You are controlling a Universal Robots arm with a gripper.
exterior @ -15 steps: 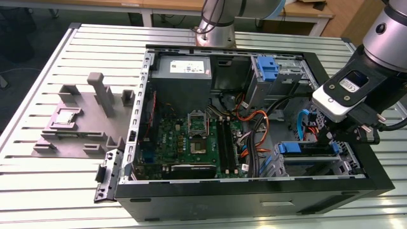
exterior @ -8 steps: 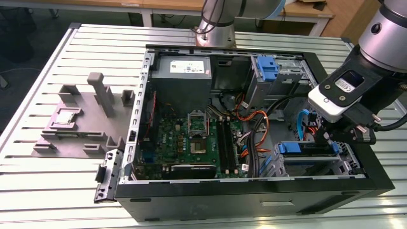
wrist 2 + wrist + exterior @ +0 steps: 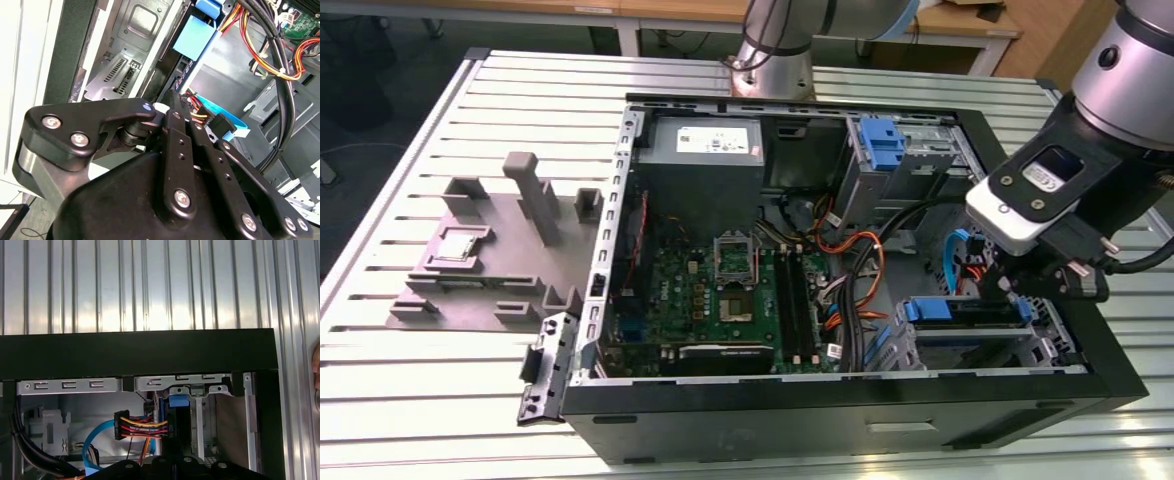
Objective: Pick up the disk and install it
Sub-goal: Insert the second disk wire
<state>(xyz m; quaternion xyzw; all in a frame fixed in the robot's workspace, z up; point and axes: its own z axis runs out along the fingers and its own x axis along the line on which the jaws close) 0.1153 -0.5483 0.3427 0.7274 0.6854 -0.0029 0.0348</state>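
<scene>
a robotics lab: slotted aluminium table, open computer case, grey fixture.

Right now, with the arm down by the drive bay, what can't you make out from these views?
- Tool fingertips: in the exterior view the wrist hides them; in both wrist views the tool's own linkage covers them, so whether the shut tool holds anything is unclear.
- The disk: a blue carrier edge shows in the bay; whether it is seated is hidden by the cage and the tool.
- Cable connector: whether it is plugged in cannot be told.
</scene>
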